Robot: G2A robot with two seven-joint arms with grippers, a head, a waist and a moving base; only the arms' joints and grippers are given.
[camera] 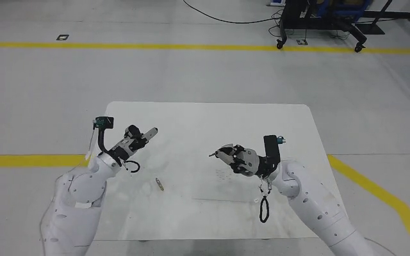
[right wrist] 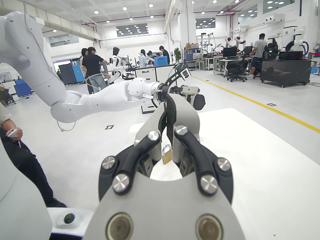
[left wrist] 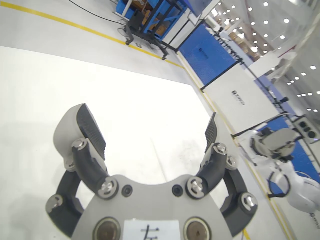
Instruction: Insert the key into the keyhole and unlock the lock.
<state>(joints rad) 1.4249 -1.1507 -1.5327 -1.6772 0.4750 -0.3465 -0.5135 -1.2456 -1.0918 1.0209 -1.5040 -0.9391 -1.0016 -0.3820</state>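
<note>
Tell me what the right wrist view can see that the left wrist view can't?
Right wrist view: a small brass padlock with a silver shackle lying on the flat white table, seen past the shut right gripper. Left wrist view: the open left gripper up close, with ribbed black pads, and a blue-and-white barrier panel. Both: that table, and the other white robot arm farther off.
</note>
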